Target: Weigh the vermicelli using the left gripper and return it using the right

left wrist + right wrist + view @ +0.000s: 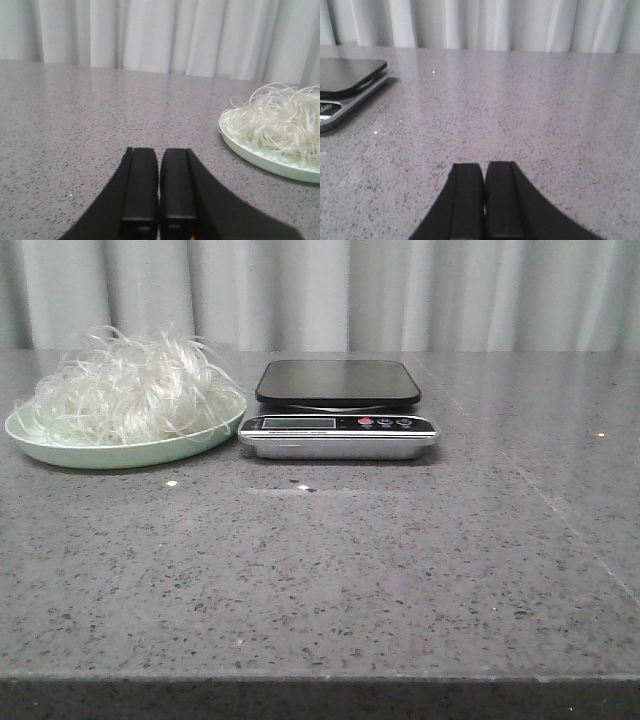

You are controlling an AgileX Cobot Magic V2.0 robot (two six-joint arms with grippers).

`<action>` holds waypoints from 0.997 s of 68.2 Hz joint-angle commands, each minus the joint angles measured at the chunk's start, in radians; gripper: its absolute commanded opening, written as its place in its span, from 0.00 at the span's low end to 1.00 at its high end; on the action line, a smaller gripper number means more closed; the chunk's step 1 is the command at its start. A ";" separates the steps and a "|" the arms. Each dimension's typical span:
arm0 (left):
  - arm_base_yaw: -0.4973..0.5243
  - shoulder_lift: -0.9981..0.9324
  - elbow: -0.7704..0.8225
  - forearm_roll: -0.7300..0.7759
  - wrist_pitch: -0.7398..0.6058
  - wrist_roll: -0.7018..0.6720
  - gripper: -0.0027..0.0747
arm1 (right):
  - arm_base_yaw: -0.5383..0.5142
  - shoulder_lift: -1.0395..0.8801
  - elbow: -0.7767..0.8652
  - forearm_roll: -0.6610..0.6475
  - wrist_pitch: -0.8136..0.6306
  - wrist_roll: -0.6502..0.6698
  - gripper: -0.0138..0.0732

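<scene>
We saw the vermicelli at the frame's right, ahead of the left gripper, whose fingers apparently sat pressed together, empty.

Glassy vermicelli, speckled stone table, glossy black scale

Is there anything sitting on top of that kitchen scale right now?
No, the scale has a bare black platform, while the vermicelli is heaped on the pale green plate beside it.
</scene>
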 commanded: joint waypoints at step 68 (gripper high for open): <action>0.004 -0.020 0.008 -0.008 -0.086 -0.012 0.20 | -0.005 -0.015 -0.009 0.007 -0.246 -0.007 0.34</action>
